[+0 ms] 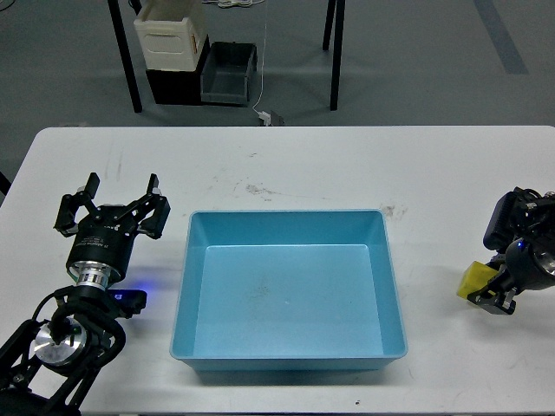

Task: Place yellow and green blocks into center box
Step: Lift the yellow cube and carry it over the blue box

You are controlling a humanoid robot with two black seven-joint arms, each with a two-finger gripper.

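A light blue box (395,286) stands in the middle of the white table, with nothing in it. A yellow block (475,279) is at the table's right side, right against my right gripper (492,299). That gripper is dark and seen small, so I cannot tell whether its fingers grip the block. My left gripper (113,198) is left of the box, over the table, with its fingers spread wide and nothing between them. A sliver of the green block is in view behind my left gripper, which mostly hides it.
The white table (286,165) runs the full width of the view. Behind it on the floor are black table legs (126,61), a cream container (172,39) and a dark bin (228,74).
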